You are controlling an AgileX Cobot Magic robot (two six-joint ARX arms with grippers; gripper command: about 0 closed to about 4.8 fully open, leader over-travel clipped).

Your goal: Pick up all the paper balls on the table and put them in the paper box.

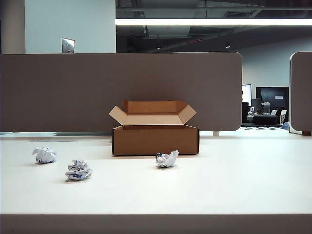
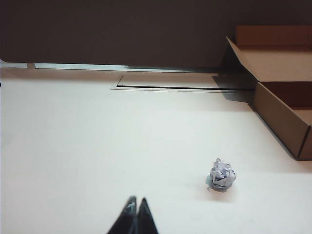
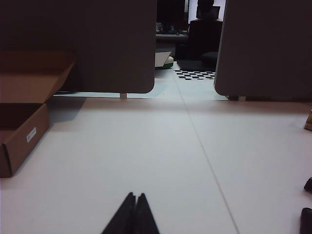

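From outside, the paper box [image 1: 155,139] sat at the bench's [image 1: 234,185] back edge, flaps open, long side facing front; three paper balls [image 1: 167,159] lay before it. My left end effector [image 2: 136,202] was closed, empty, well above the table. My right end effector [image 3: 136,197] was closed, empty.

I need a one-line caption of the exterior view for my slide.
Three paper balls lie on the table before the open paper box; neither gripper appears.
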